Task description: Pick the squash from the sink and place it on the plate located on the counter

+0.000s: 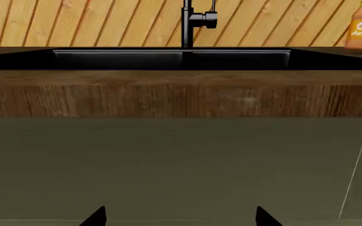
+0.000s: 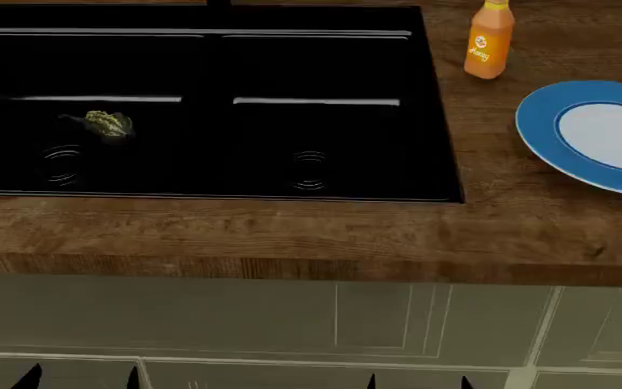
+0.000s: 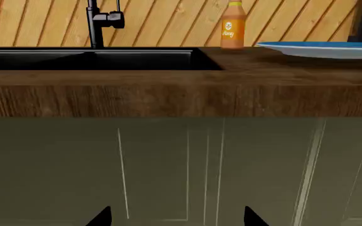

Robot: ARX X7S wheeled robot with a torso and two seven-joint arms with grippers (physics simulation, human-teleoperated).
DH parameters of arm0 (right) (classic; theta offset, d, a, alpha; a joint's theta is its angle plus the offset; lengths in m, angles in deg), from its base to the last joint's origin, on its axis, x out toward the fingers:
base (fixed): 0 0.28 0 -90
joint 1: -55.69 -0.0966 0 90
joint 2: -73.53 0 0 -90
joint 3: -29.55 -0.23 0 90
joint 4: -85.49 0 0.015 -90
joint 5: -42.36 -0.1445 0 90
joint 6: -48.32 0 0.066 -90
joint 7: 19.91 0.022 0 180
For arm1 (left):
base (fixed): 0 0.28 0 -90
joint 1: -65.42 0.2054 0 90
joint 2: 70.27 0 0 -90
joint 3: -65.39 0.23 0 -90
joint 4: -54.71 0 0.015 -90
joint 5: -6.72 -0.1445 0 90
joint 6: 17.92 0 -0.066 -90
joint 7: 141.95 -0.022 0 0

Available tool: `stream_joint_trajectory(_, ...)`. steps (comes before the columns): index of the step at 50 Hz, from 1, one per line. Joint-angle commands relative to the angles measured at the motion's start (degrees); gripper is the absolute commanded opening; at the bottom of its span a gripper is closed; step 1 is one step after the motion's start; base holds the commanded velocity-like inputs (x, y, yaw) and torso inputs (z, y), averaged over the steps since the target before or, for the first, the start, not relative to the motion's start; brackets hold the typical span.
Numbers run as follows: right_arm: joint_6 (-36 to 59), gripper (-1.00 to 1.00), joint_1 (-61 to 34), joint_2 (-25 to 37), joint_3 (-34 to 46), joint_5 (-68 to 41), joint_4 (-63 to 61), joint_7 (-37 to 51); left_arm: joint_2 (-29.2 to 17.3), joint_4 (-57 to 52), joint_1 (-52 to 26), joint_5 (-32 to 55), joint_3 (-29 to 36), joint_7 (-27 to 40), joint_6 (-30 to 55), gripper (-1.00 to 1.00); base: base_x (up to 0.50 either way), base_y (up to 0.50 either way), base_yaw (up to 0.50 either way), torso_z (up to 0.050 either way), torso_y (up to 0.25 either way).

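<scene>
both grippers (image 2: 78, 377) (image 2: 417, 381) low, parted; squash (image 2: 106, 123) well apart, in sink (image 2: 430, 105)

The head view looks steeply down on the sink (image 2: 214, 97) and counter (image 2: 289, 235). Both wrist views sit low before the cabinet doors (image 1: 168, 165), facing the counter's front edge level-on. All share the honey bottle (image 2: 488, 40) and faucet (image 1: 190, 23).

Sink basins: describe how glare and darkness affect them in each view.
Head view: the sink is near-black, white glare streaks on its back walls, and the squash stands out dimly. Left wrist view: only the rim shows, with faint sheen. Right wrist view: likewise, the interior is hidden.
</scene>
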Motion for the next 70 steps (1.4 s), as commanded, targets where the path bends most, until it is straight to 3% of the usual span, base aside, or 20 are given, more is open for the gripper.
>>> stream_joint_trajectory(1,0.0,1.00,0.0,0.5,0.7,0.0,0.0,0.7,-0.6,0.0,0.0,0.6,0.6,0.6,0.0,1.00,0.00,0.00,0.00,0.000,0.000)
stream_joint_trajectory(2,2.6,1.00,-0.1,1.0,1.1,-1.9,-0.2,-2.2,-0.6,-2.1,0.4,2.9,1.1,-1.6,2.1,1.00,0.00,0.00,0.00,0.000,0.000)
stream_joint_trajectory(11,-0.1,1.00,3.3,3.1,2.7,-2.2,-7.2,-0.9,-2.3,-6.8,1.9,1.1,5.3,1.7,2.5,1.00,0.00,0.02,0.00,0.000,0.000)
stream_joint_trajectory(57,-3.5,1.00,3.1,6.4,6.0,-2.2,-5.6,5.7,-6.1,-7.3,2.4,6.0,8.0,5.7,0.1,1.00,0.00,0.50,0.00,0.000,0.000)
stream_joint_trajectory(70,-2.3,1.00,3.1,6.7,6.0,-4.0,-6.1,5.6,-6.3,-8.0,2.7,6.8,7.9,6.6,0.5,1.00,0.00,0.00,0.00,0.000,0.000)
